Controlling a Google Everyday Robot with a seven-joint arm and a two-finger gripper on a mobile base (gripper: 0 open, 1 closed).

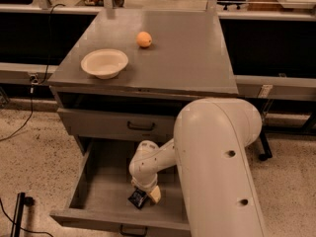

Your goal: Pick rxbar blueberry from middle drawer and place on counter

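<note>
The middle drawer [101, 179] is pulled open below the cabinet and shows its flat grey floor. The rxbar blueberry [137, 198], a small dark navy wrapper, lies on that floor near the front wall. My gripper [146, 195] reaches down into the drawer, right at the bar and touching or nearly touching its right end. My large white arm covers the right part of the drawer. The counter [187, 58] is the broad grey top of the cabinet, above and behind the drawer.
A cream bowl [104, 63] stands at the counter's front left. A round orange fruit [144, 39] lies behind it. The shallower upper drawer front [98, 123] with a black bar handle [140, 128] is closed. A speckled floor surrounds the cabinet.
</note>
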